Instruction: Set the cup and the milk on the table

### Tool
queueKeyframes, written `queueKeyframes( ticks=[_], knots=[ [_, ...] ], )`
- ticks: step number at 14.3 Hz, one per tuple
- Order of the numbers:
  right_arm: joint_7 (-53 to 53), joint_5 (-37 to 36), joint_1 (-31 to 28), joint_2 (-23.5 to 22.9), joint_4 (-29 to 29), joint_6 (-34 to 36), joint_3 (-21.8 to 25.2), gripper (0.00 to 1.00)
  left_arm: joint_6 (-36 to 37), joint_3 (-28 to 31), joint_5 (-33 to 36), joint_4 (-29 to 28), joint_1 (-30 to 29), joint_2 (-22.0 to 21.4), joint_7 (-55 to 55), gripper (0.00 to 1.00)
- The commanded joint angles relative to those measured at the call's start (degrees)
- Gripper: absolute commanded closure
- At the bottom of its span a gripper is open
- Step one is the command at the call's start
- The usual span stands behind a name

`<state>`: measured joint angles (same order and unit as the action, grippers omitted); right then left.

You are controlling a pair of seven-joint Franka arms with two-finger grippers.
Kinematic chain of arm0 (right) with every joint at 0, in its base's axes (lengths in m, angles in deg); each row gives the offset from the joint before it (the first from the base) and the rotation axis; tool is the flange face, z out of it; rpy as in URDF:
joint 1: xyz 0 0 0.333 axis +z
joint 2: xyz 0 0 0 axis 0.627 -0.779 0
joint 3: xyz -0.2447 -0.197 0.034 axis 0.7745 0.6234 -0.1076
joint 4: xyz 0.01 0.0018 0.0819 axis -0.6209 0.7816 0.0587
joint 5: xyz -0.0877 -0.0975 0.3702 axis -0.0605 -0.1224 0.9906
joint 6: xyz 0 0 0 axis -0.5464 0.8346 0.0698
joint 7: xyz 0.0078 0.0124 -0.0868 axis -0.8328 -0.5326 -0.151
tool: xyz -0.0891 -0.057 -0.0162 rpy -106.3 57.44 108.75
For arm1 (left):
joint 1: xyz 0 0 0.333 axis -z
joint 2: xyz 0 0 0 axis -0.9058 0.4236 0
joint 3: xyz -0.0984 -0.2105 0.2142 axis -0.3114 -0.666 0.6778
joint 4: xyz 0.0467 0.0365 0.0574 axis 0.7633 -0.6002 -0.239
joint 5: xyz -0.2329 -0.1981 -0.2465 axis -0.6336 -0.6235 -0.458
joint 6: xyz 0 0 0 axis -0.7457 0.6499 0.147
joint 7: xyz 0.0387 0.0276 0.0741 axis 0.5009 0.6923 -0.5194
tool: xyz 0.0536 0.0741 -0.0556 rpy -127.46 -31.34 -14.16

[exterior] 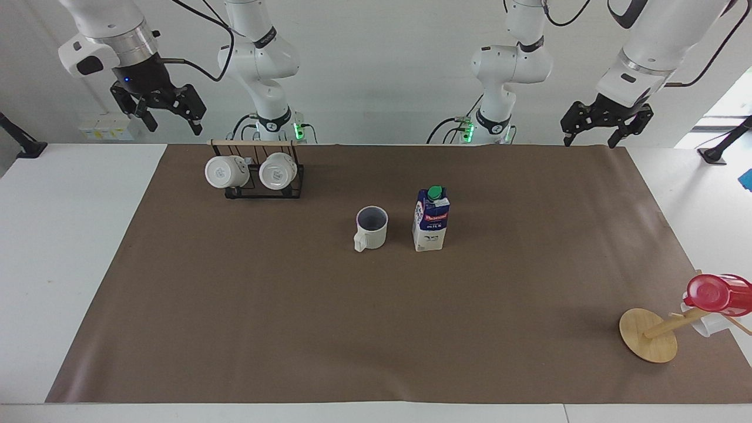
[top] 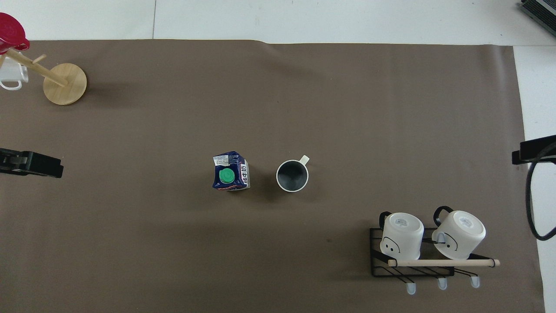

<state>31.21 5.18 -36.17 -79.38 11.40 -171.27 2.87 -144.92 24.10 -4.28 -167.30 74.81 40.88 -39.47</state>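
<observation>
One high camera faces the robots across the table (exterior: 70,247), another looks steeply down from their end; both cover its brown sheet (top: 278,108).

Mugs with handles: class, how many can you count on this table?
5: the off-white ceramic mug beside the milk carton, two white mugs on the black wire rack, one partly hidden white mug and one red mug on the wooden stand.
</observation>
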Motion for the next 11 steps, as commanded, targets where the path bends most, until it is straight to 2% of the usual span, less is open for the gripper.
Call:
queueKeyframes(
  ticks=[1,6,11],
  knots=[
    [-0.6,-0.6,-0.2,0.1,-0.1,-0.5,-0.1,0.0,1.4,-0.6,0.1,0.7,-0.8,-0.5,1.0,0.0],
    [-0.4,-1.2,-0.1,0.2,-0.1,-0.9,-0.1,0.0,1.5,-0.6,-3.7,0.5,-0.8,-0.6,0.8,0.0],
    [-0.4,-1.0,-0.5,0.2,0.0,-2.5,0.0,0.0,1.6,-0.9,-3.7,-0.7,-0.7,-1.9,0.8,0.0]
  ],
)
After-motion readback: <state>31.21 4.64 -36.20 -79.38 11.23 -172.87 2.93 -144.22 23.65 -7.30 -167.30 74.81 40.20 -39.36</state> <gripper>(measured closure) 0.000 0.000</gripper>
